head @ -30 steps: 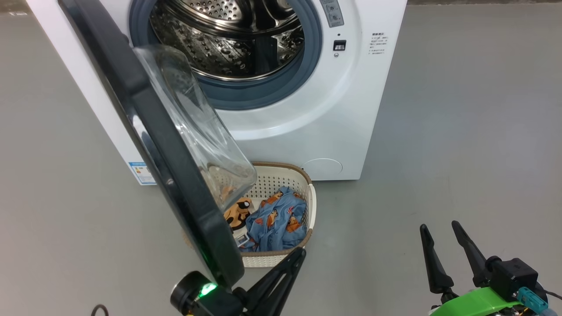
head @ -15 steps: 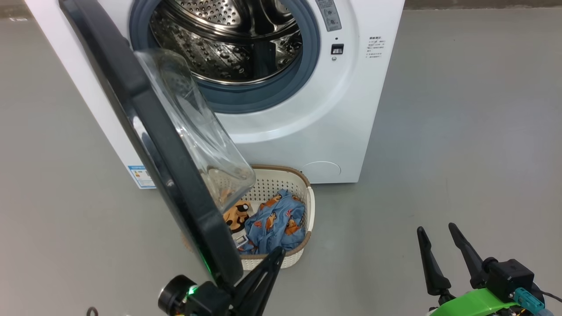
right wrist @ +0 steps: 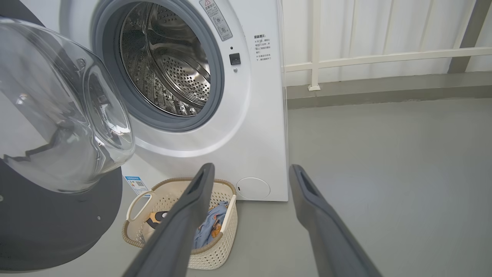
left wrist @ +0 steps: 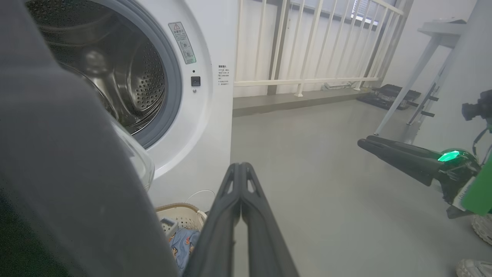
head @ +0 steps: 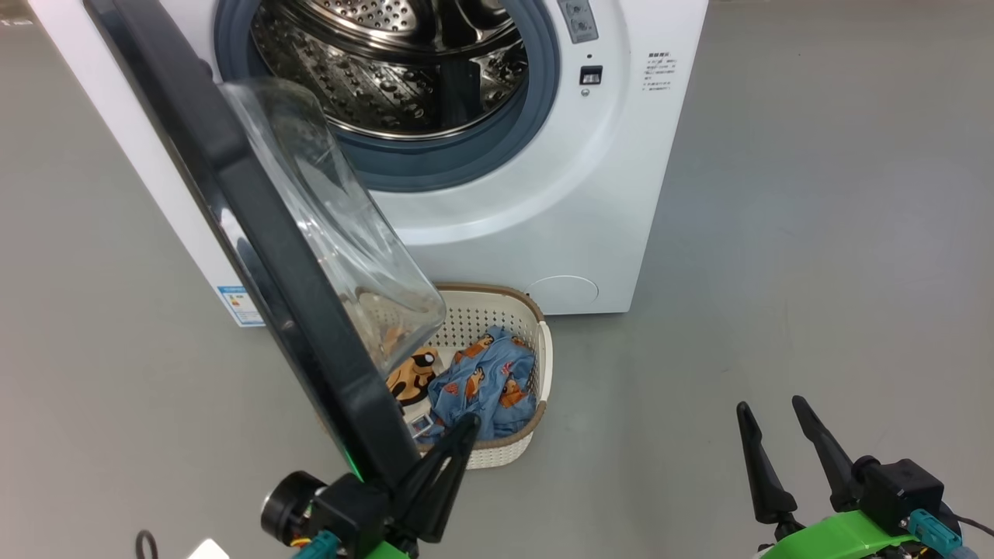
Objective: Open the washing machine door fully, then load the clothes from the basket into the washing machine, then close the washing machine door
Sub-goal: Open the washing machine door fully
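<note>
At the lower edge of the washing machine door, the left gripper sat with its two fingers pressed tight together, holding nothing. It was on the door's inner side, the side with the glass bowl. Whether the fingers actually touched the dark rim could not be told. Closed fingers make a stiff, narrow pusher, so this looked like a shove meant to swing the door wider, not a grasp.

The door stood about half open, hinged on the robot's left of the washing machine, and the steel drum was exposed and looked empty. From the head view the door hung over part of the basket, which stood on the floor close against the machine's front. That overhang was probably why the door had to go further first.

Both clothes lay in the basket, the blue garment beside the cream garment, with nothing loaded yet.

Well apart, low on the robot's right, the right gripper hovered over bare floor. Its fingers were spread wide and empty, seemingly ready to reach for the clothes.
</note>
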Robot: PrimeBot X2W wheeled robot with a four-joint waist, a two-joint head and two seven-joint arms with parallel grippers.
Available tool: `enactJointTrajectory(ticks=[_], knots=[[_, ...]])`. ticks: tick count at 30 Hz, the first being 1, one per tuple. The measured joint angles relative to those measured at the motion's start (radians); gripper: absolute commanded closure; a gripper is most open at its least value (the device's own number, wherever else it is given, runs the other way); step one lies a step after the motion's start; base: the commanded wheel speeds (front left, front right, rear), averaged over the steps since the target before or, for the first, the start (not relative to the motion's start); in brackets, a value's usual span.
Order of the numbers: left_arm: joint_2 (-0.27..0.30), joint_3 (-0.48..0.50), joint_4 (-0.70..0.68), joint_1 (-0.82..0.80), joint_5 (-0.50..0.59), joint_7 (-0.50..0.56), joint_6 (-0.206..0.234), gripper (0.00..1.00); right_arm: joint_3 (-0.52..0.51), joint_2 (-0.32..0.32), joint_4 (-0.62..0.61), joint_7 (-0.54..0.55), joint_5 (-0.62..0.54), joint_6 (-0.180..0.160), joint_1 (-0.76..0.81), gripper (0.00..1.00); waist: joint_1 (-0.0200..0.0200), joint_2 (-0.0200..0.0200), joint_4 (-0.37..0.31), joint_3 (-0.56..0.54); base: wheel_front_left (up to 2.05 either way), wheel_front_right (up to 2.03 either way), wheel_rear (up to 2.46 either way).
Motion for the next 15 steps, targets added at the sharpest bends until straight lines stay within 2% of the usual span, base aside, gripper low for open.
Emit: enactJointTrajectory(ticks=[15], knots=[[-0.004, 0.019, 0.019, -0.017, -0.026, 0.0, 0.025, 1.0, 0.003, 0.0, 0.007, 0.0, 0.002, 0.0, -0.006, 0.0, 0.0, 0.0, 0.017, 0.015, 0.0, 0.0, 0.0]])
